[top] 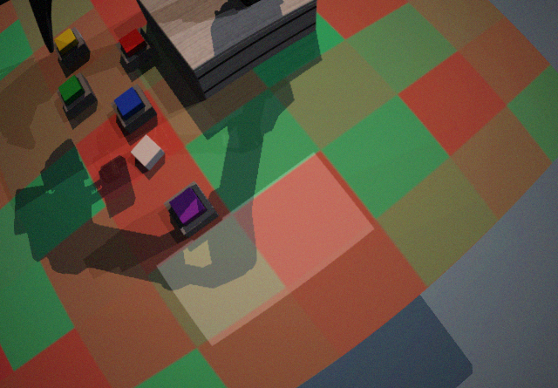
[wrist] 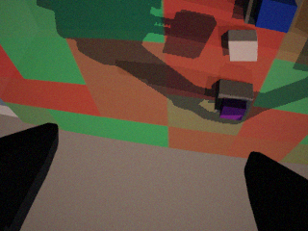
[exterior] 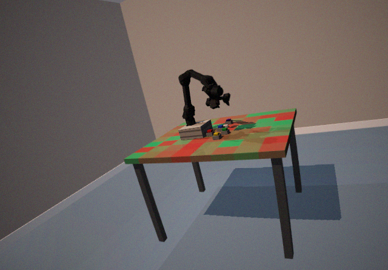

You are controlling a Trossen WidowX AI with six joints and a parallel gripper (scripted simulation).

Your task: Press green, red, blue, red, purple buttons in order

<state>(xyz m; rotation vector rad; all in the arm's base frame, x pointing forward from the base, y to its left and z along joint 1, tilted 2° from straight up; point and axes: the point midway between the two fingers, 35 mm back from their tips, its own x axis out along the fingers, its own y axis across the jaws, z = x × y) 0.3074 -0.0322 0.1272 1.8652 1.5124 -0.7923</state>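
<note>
The green button (top: 71,89) (exterior: 224,130), red button (top: 132,42) (exterior: 209,131) and blue button (top: 129,103) (exterior: 220,126) (wrist: 275,15) stand near each other on the checkered table. The purple button (top: 187,205) (exterior: 228,120) (wrist: 233,111) stands apart from them. No button is seen touched. My gripper (exterior: 223,105) (wrist: 154,149) is open and empty, high above the table. One dark finger also shows at the top left of the top view. Green and red are out of the wrist view.
A yellow button (top: 66,39) (exterior: 216,134) stands beside the green and red ones. A white block (top: 146,152) (wrist: 243,50) lies between the blue and purple buttons. The arm's base stands on a wood-topped box (top: 175,18) (exterior: 191,133) close to the red button.
</note>
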